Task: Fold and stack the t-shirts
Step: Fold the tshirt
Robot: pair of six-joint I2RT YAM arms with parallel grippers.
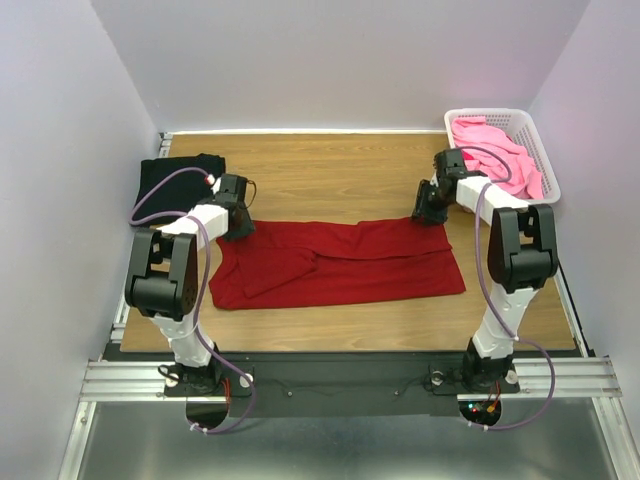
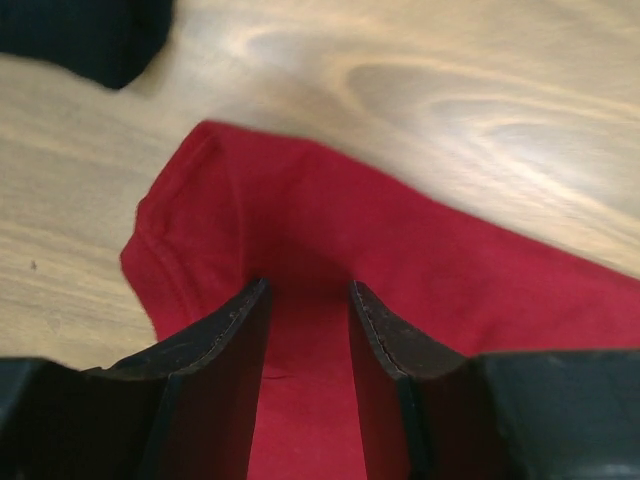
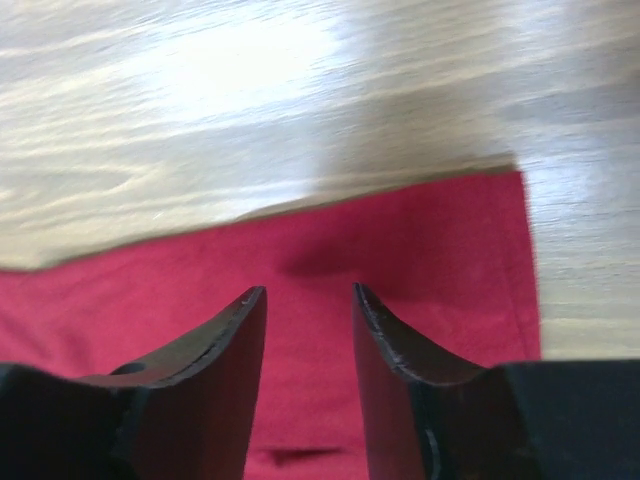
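A dark red t-shirt [image 1: 335,262] lies spread across the middle of the table, its far part folded lengthwise. My left gripper [image 1: 238,225] hovers over its far left corner. In the left wrist view the gripper [image 2: 308,285] is open, with flat red cloth [image 2: 420,260] showing in the gap. My right gripper [image 1: 430,212] is over the far right corner. Seen from the right wrist, this gripper [image 3: 308,290] is open too, above the red cloth [image 3: 430,240] near its edge. A folded black t-shirt [image 1: 175,180] lies at the back left. Bright pink t-shirts [image 1: 495,150] fill the basket.
The white lattice basket [image 1: 541,150] stands at the back right corner, close behind my right arm. The wooden table [image 1: 330,170] is walled on the left, back and right. The black t-shirt's corner [image 2: 80,35] shows at the top left of the left wrist view.
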